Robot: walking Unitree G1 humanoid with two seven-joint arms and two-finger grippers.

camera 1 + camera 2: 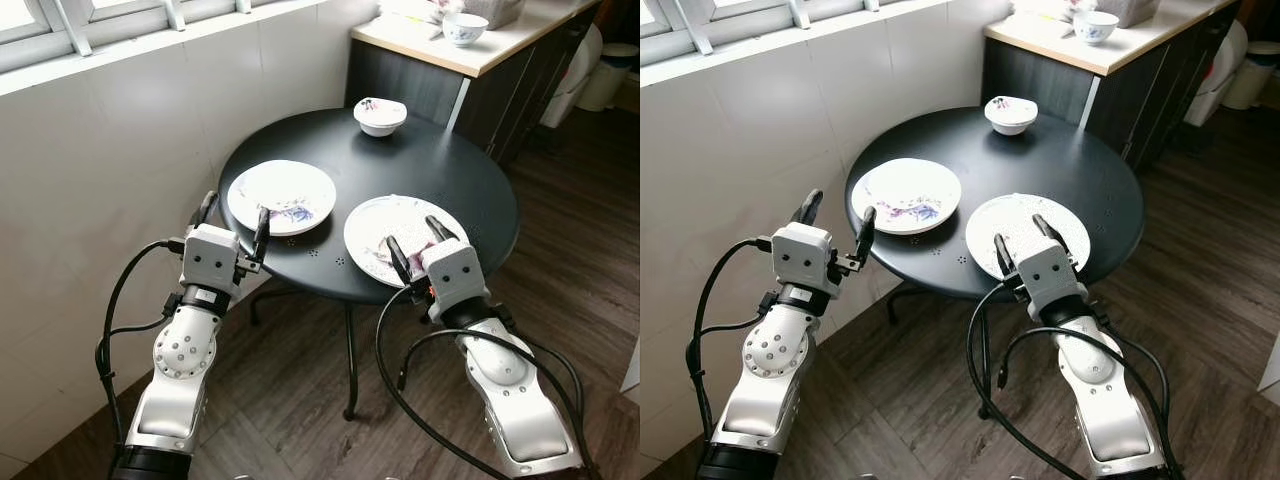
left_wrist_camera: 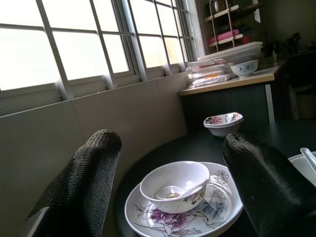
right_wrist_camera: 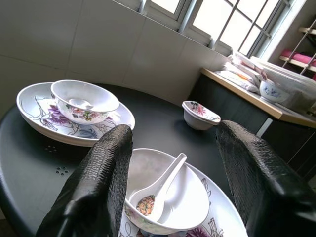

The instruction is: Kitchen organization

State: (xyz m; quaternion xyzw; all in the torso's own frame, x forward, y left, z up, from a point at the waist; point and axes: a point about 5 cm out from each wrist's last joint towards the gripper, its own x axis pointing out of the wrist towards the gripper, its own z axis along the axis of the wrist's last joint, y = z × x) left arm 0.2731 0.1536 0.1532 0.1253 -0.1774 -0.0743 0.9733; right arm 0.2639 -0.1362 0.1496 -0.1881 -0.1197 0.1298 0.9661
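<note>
**Two pincers, two plates**

At the worktop's [image 1: 460, 190] near edge, both pincers hang spread and empty. Right pincer [image 1: 418, 240] points over the right plate [image 1: 380, 225], whose bowl [image 3: 170, 190] and spoon [image 3: 160, 187] lie straight ahead between its fingers. Left pincer [image 1: 233, 215] sits just off the left plate [image 1: 282, 195], slightly farther from its bowl [image 2: 175, 185].
</note>
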